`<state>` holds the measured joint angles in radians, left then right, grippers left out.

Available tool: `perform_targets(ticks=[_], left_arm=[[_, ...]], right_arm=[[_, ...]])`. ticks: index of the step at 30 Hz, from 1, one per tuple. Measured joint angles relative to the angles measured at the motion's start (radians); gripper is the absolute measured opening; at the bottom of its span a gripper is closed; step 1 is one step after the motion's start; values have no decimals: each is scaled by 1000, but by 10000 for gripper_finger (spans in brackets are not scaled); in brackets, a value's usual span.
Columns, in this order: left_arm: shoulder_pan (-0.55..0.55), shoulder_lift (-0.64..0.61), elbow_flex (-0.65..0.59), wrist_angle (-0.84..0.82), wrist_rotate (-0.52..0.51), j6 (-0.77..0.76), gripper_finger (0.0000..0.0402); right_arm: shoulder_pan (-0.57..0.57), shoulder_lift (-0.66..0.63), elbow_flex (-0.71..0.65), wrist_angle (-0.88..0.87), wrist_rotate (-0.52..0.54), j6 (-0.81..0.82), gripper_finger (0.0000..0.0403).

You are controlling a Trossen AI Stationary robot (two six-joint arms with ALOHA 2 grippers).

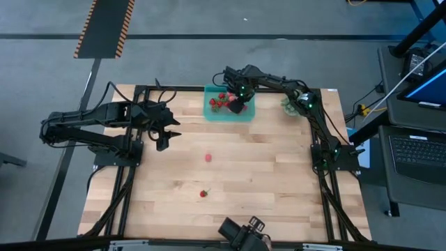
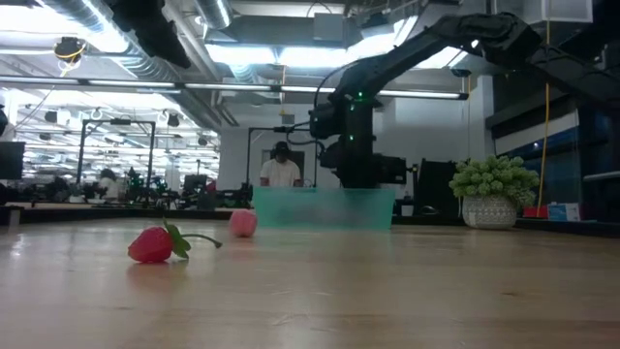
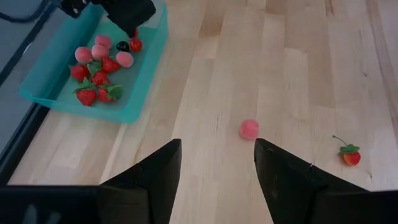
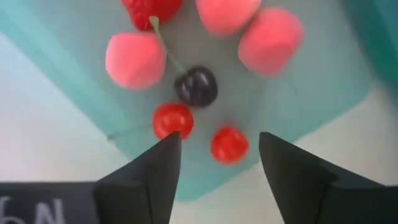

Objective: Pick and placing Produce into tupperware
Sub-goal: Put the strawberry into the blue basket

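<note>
Right gripper (image 4: 214, 165): spread over tupperware (image 1: 249, 115), nothing pinched
Left gripper (image 1: 166, 132): spread, empty, nearer pink berry (image 1: 208, 157)
Next: right's reach

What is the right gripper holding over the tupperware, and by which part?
Nothing. The right gripper hangs open over the tupperware, with a small red piece lying loose below its fingers. The left gripper is empty too.

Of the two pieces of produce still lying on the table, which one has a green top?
The red strawberry, lying nearer the table's front edge; its leaves and stem show. The pink piece is plain and round.
</note>
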<state>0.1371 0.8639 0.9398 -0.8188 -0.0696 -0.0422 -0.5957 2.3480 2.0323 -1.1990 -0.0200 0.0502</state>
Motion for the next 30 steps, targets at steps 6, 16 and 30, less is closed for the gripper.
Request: perform_targets(ticks=[6, 16, 30], left_arm=[[0, 0, 0, 0, 0, 0, 195], [0, 0, 0, -19, 1, -28, 195], [0, 0, 0, -27, 8, -34, 195]], right_arm=[[6, -1, 160, -89, 0, 74, 221], [77, -86, 287, -273, -21, 250, 199], [369, -224, 290, -372, -27, 187, 170]])
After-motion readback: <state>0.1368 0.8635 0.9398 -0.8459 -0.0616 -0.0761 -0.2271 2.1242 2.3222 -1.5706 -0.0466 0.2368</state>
